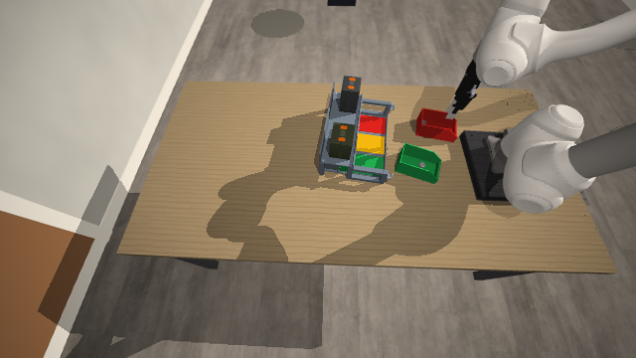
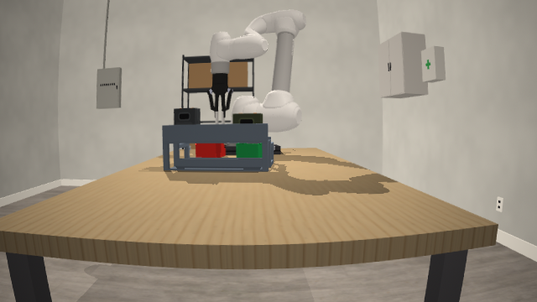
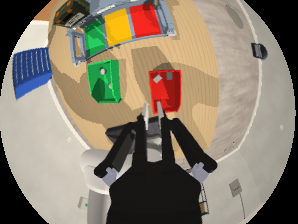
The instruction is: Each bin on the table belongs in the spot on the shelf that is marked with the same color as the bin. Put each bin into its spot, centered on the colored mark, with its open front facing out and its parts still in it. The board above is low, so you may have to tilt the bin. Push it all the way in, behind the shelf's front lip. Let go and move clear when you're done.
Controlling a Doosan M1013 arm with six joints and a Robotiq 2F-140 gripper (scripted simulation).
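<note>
At the upper right of the top view, the arm (image 1: 556, 47) (image 2: 283, 63) is glossy white with rounded joints and a grey tube section; its black gripper (image 1: 464, 91) (image 2: 220, 119) (image 3: 152, 107) has slim linkages and pale fingertips.

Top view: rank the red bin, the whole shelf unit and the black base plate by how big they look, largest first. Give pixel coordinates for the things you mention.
1. Shelf unit (image 1: 340, 117) (image 2: 215, 133) (image 3: 170, 20)
2. Black base plate (image 1: 472, 166), even partly covered by the arm
3. Red bin (image 1: 431, 130) (image 2: 210, 150) (image 3: 173, 95)
</note>
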